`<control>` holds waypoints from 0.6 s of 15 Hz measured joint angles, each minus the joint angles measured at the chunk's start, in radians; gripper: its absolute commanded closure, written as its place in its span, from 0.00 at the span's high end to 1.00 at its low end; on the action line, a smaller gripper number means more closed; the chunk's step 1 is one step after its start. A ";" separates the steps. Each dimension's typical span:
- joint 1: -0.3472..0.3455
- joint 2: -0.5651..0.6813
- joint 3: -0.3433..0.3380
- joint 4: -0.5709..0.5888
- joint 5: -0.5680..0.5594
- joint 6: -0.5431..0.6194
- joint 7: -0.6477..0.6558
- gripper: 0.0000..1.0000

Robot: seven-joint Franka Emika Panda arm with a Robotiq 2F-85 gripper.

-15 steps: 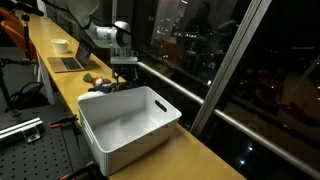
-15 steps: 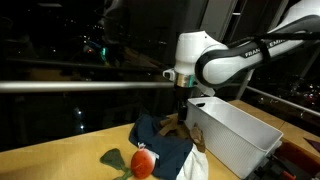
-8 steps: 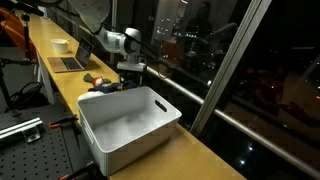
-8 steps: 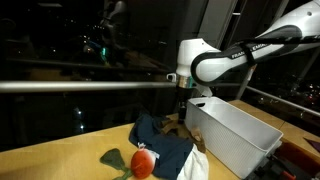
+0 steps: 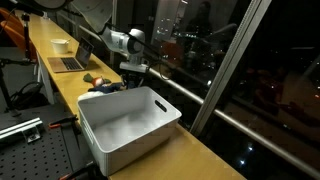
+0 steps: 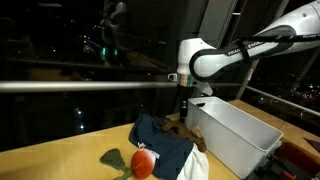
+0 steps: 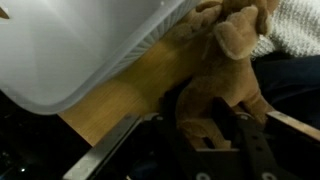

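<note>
Arm [image 6: 240, 55] low over the wooden counter [image 6: 40, 162], and the gripper [image 7: 208, 125] has one brown plush toy [image 7: 228, 55] sitting right between its fingers [image 7: 250, 140] in the wrist view. The plush fills the gap from side to side, but whether the pads truly pinch it I cannot tell. That toy lies on the counter just beside the outer wall of the single white bin [image 6: 240, 140], at the edge of one dark blue cloth [image 6: 155, 132]. Counting the rest: one red fruit [image 6: 143, 162] in front of that cloth, one white knit cloth [image 6: 198, 166] against the bin, and farther along the counter one laptop [image 5: 70, 62] and one white bowl [image 5: 60, 45]. Pale lettering runs along the arm, too small to read.
</note>
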 measured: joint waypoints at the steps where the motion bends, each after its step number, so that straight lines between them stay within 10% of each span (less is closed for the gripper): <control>1: 0.000 0.000 0.000 0.001 0.000 -0.002 -0.006 0.86; 9: 0.000 0.000 0.007 -0.002 0.001 -0.003 -0.078 1.00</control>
